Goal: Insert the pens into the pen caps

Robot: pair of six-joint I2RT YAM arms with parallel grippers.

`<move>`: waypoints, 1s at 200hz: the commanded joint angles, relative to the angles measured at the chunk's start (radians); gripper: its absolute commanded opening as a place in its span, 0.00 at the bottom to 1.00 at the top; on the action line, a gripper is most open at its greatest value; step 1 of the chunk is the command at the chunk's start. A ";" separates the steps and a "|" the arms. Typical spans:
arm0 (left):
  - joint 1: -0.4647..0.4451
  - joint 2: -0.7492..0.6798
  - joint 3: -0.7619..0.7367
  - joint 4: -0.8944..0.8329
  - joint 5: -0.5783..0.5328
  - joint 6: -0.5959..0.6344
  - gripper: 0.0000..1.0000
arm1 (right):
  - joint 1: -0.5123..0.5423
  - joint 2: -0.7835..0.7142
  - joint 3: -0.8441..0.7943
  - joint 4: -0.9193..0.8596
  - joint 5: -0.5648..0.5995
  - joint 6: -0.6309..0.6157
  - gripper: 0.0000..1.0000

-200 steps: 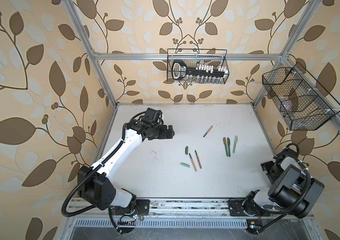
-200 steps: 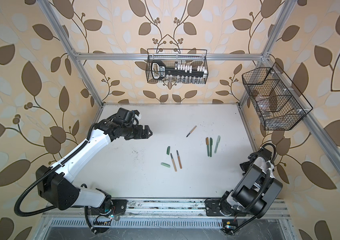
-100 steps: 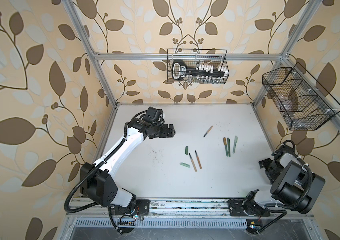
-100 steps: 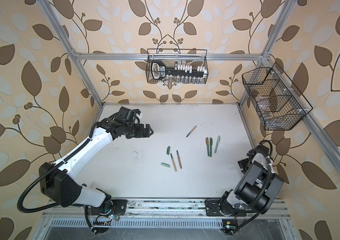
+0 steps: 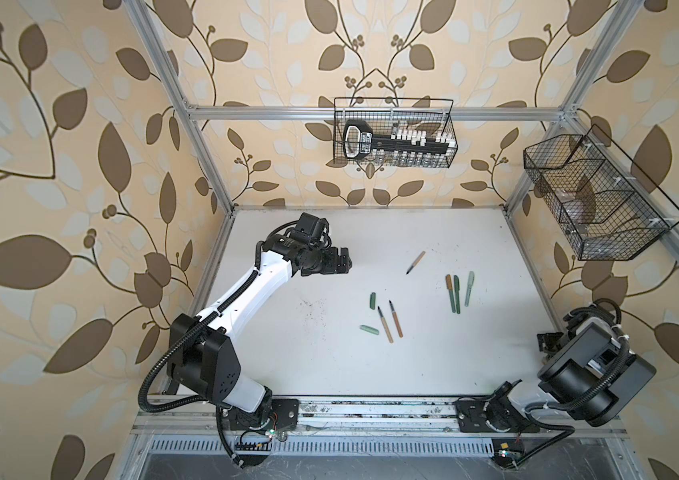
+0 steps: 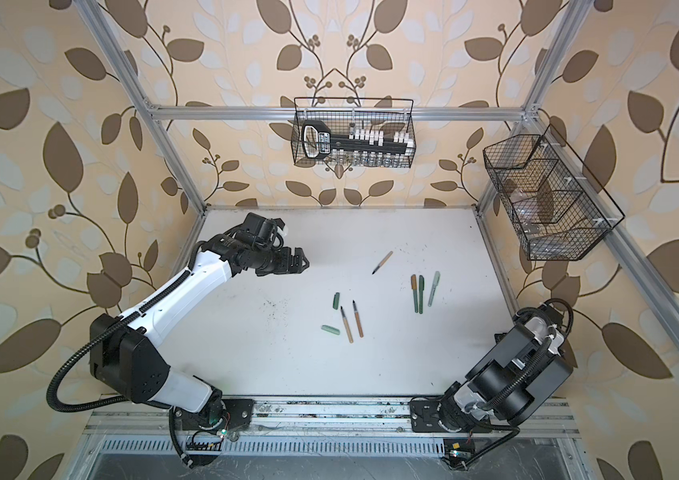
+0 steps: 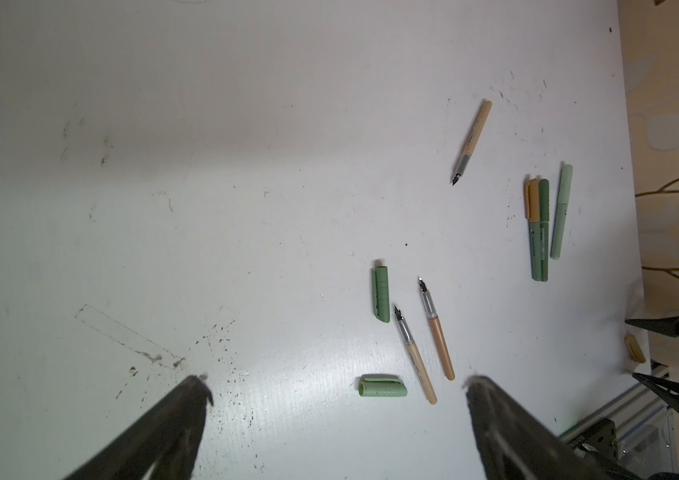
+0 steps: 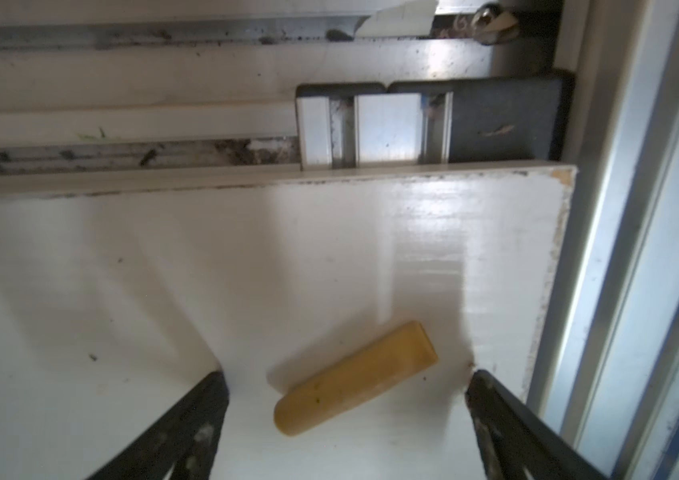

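White tabletop [image 5: 329, 365], ink-speckled, inside a cell papered with brown leaves.

Right end effector [image 8: 346, 376] spread wide, low over the near right corner, straddling the tan cap [image 8: 371, 370] without touching it, as far as visible. Left end effector [image 7: 337, 380] likewise wide open and empty, above the far left of the tabletop, facing the scattered pieces.

Most likely to go wrong at that corner. Tan cap close to the tabletop edge, with a rail gap just beyond. Slantwise to the closing line, so prone to twist, roll or squirt out under an off-centre pinch, and possibly drop off the edge. Smooth, rounded, stubby: little to hold. At the joining step, risk of bending a bare nib or smearing ink if pen and cap meet out of line.

Farther out, near mid-tabletop: pale tan pen [image 7: 414, 357] beside orange-tan pen [image 7: 437, 332], dark nibs and clear grips bare, pointed toward the back wall. Dark green cap [image 7: 381, 295] just beside them, mint cap [image 7: 383, 386] crosswise near the pale one's tail. Far pen [image 7: 472, 141] alone toward the back, tan, also uncapped. Toward the right, capped trio [image 7: 543, 228] nearly parallel: green barrel under a tan cap, one all dark green, one pale mint. By count, three pens not yet capped, only one loose cap matching in colour.
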 commanded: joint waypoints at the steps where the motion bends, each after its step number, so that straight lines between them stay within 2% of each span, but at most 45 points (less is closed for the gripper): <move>1: 0.011 -0.027 0.006 0.029 0.000 0.009 0.99 | -0.013 0.047 0.010 -0.037 0.062 0.014 0.89; 12: 0.011 -0.029 -0.001 0.035 -0.001 0.002 0.99 | -0.014 0.051 0.007 -0.034 0.062 0.017 0.84; 38: 0.012 -0.036 -0.009 0.042 -0.006 -0.004 0.99 | 0.000 0.059 0.000 -0.022 0.052 0.023 0.63; 78: 0.016 -0.040 -0.016 0.045 -0.013 -0.003 0.99 | 0.067 0.070 -0.009 -0.013 0.033 0.031 0.49; 155: 0.024 -0.051 -0.043 0.052 -0.018 -0.002 0.99 | 0.329 0.092 -0.017 0.023 -0.014 0.075 0.37; 200: 0.028 -0.128 -0.086 0.060 -0.032 -0.013 0.99 | 0.495 0.115 0.031 0.037 -0.049 0.078 0.35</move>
